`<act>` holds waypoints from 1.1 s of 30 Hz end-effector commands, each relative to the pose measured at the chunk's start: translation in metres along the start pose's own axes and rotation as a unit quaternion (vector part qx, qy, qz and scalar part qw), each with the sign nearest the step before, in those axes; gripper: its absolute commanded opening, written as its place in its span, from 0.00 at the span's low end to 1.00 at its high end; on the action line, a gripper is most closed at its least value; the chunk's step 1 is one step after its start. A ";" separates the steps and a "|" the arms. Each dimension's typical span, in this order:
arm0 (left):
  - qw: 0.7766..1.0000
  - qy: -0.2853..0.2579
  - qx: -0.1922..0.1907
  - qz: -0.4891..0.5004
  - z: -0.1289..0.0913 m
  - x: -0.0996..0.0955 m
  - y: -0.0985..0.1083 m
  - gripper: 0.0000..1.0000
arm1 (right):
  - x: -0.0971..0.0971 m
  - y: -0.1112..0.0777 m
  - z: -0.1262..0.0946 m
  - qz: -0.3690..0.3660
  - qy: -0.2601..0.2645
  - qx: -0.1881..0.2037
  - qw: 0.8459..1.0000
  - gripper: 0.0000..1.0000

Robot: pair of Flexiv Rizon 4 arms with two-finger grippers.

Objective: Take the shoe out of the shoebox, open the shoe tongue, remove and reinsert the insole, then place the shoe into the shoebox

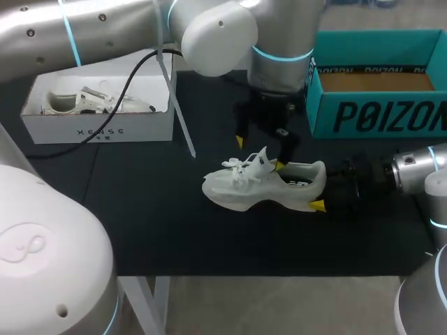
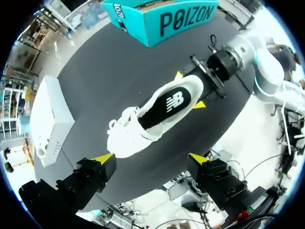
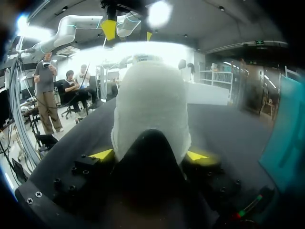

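The shoe (image 1: 265,187) sits upright on the dark surface (image 1: 140,223), its heel clamped between the fingers of the right hand (image 1: 320,188). The head view shows only one yellow tip there, the other hidden behind the heel, while the left wrist view shows both tips flanking the heel. The left hand (image 1: 260,153) hangs just above the laces and collar with its fingers wide apart. From the head view I cannot tell whether one tip touches the collar, but its own wrist view shows the shoe ahead of both tips and gripped by neither. That view looks down into the shoe, where the dark insole (image 2: 167,105) lies inside. The right wrist view is mostly filled by the white heel between its tips; toe and laces are hidden behind it, and the left hand's tips show above. The teal shoebox (image 1: 377,115) stands open beyond the right hand, cut off at the head view's edge. A white box (image 1: 98,122) sits well apart from the left hand, on the side away from the right hand, its contents hard to make out.
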State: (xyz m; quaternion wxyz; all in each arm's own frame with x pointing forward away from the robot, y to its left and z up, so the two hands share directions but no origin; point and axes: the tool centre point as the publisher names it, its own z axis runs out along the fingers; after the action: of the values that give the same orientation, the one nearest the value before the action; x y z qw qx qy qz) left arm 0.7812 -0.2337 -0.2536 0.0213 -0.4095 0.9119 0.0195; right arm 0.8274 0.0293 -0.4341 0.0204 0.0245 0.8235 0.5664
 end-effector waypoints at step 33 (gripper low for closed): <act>0.925 -0.009 -0.012 0.381 0.025 0.022 -0.032 0.00 | -0.001 -0.005 0.004 0.001 -0.001 0.001 1.000 0.00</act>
State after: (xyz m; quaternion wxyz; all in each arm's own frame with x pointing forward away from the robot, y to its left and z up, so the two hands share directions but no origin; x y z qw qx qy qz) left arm 0.7824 -0.2566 -0.2699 0.0264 -0.0337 0.9986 0.0299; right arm 0.8274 0.0292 -0.4341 0.0204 0.0245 0.8235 0.5665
